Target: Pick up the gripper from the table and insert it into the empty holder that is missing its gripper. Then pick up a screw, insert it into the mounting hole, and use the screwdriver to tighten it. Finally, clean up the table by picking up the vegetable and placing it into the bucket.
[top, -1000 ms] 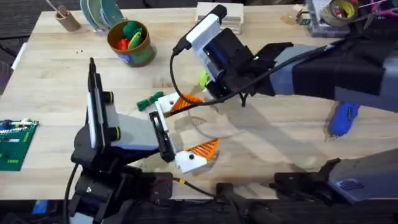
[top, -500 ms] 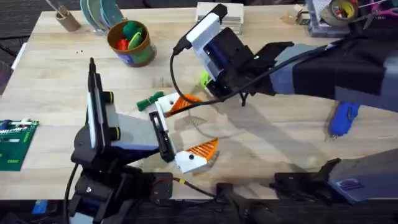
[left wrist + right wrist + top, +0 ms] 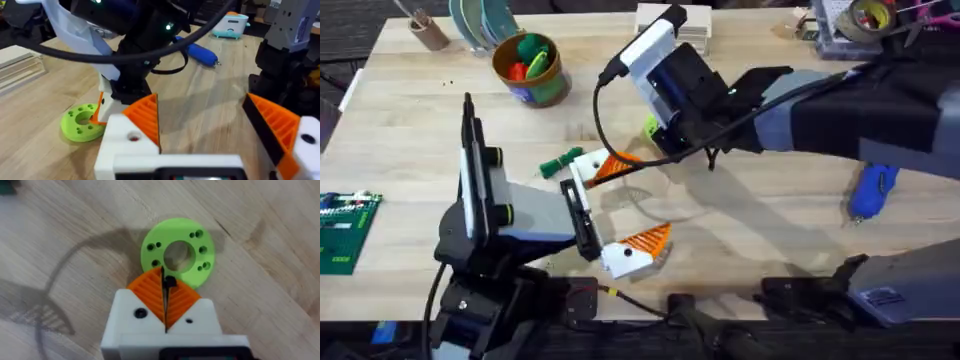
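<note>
Writing: none legible; right hand [image 3: 165, 292] pinches screw [image 3: 170, 282] over green disc [image 3: 177, 257].

a pale wooden tabletop [image 3: 410, 120] with visible grain carries everything. at the far left stands the bucket [image 3: 531, 68], with green and orange toys inside, and beside it a small brown cup [image 3: 427, 30] near the far edge. the vegetable [image 3: 560, 163] lies near the middle. a lime-green disc with holes [image 3: 178, 257] lies flat on the wood just past the middle. the blue screwdriver [image 3: 871, 191] lies on its side toward the right. a green circuit board [image 3: 344, 228] sits at the left edge. a stack of pale flat pieces [image 3: 682, 22] rests along the far edge, and a roll of tape [image 3: 870, 17] sits at the far right corner.
</note>
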Controlling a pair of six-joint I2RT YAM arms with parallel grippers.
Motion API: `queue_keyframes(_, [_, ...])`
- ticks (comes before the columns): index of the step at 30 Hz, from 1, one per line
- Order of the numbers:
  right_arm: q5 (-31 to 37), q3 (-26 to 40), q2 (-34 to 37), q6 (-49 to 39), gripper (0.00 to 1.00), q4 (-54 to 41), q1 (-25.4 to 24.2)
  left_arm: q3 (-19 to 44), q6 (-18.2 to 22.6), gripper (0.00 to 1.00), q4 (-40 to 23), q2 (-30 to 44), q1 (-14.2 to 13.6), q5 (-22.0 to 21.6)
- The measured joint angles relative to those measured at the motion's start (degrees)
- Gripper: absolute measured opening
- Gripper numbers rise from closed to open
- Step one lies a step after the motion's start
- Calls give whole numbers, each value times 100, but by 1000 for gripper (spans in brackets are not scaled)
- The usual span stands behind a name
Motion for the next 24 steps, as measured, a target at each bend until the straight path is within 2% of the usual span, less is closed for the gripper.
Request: queue_keyframes(24, [-2,19,-114,1,9,-50,-118,0,1,993,-17,0,0,17])
